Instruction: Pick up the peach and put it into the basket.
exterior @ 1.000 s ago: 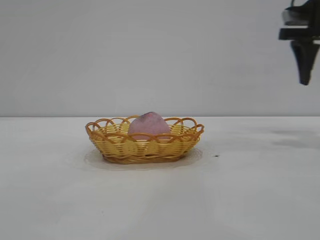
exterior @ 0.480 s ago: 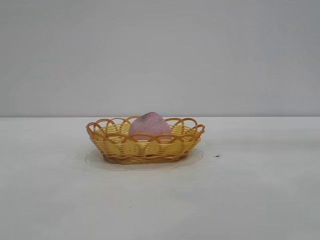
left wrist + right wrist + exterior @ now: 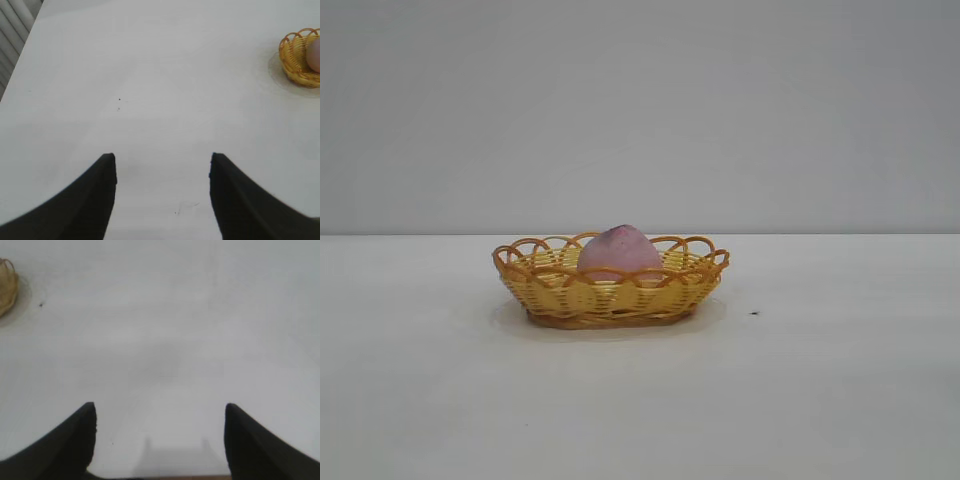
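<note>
The dusty-pink peach lies inside the yellow-orange wicker basket at the middle of the white table. In the left wrist view the basket shows far off at the frame's edge with the peach in it. The left gripper is open and empty over bare table, far from the basket. The right gripper is open and empty over bare table; only a sliver of the basket shows in its view. Neither arm shows in the exterior view.
The white table spreads around the basket. A small dark speck lies to the basket's right. A plain grey wall stands behind. The table's edge with a slatted surface shows in the left wrist view.
The right arm, seen at the exterior view's upper right one second ago, has moved out of view. The peach and basket have not moved.
</note>
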